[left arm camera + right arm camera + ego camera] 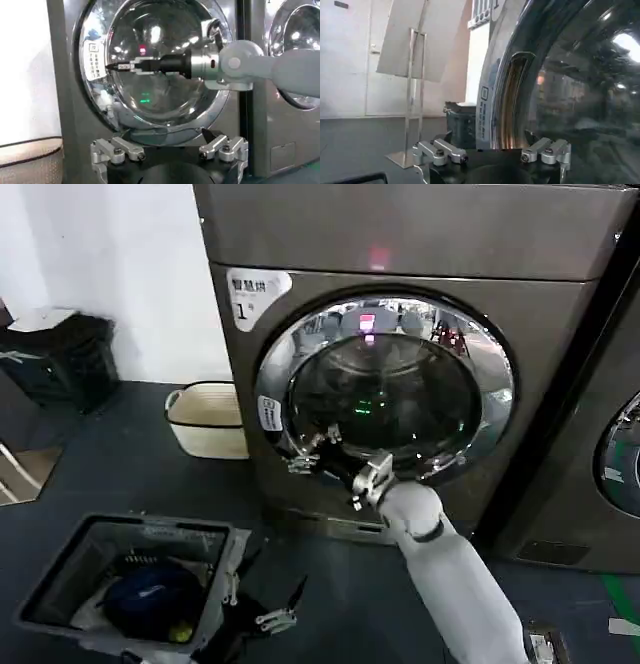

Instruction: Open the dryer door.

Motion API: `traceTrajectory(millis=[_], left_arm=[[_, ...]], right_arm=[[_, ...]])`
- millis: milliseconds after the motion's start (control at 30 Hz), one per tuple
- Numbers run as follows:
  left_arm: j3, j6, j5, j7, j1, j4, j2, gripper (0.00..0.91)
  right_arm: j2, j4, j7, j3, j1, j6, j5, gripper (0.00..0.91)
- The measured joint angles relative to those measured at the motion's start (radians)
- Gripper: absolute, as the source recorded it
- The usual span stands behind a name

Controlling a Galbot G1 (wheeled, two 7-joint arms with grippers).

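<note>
The dryer door [385, 389] is a large round porthole set in the front of a grey-brown machine [420, 244], shut flush against it. Its wide chrome rim mirrors the room in bright patches, and the dark tinted glass in the middle shows a small green light and a red glow near the top. A white label sits on the rim at the robot's left side, and a recessed handle pocket (seen close up in the right wrist view) is cut into the rim just beside that label.

The right gripper [312, 452] reaches in from the lower right on its pale arm, black wrist and silver fingers stretched along the lower left part of the door, its tip right at the chrome rim near the label. In the left wrist view the same gripper [117, 66] lies across the glass, jaws spread wide but seen edge-on, with nothing between them.

The left gripper [272, 616] hangs low near the dark floor [110, 464], jaws spread wide and empty, next to a grey bin [130, 584] holding something blue. A cream basket [207, 420] stands on the floor left of the machine.
</note>
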Motion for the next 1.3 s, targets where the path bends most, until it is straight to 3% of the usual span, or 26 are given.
traceTrajectory(millis=[600,967,1300], left_arm=[[-0.001,0.007,0.007,0.008,0.017,-0.012,-0.004,0.907],[-0.001,0.008,0.006,0.006,0.024,-0.015,-0.006,0.907],[-0.003,0.009,0.002,0.002,0.016,-0.010,-0.005,0.907]], right_arm=[[0.045,-0.107,-0.007,-0.063,0.091,0.002,-0.010,0.907],[0.052,-0.102,-0.019,-0.078,0.098,-0.004,-0.005,0.907],[0.040,-0.057,-0.092,-0.075,0.084,-0.035,0.055,0.907]])
